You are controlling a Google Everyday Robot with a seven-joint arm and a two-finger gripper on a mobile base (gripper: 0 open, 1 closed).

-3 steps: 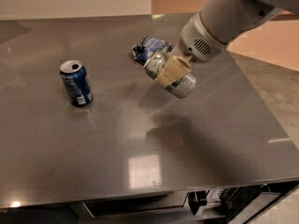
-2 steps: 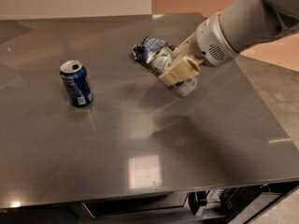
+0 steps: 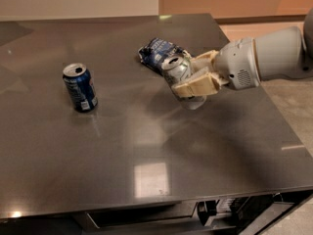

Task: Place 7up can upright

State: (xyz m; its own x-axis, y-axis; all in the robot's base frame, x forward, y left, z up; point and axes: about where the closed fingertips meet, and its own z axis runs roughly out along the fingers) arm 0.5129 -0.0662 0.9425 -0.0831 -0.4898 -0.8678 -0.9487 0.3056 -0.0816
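Camera view: gripper (image 3: 191,78), in from the right, is clamped on the 7up can (image 3: 176,68), held tilted over the table (image 3: 146,155) centre-right, just near of the snack bag (image 3: 157,50), so best approach imo: rotate wrist till can is vertical, lower till base sits flat, then release slowly.

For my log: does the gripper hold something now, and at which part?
The gripper, above the table, grips the tilted 7up can around its body, jaws on its sides.
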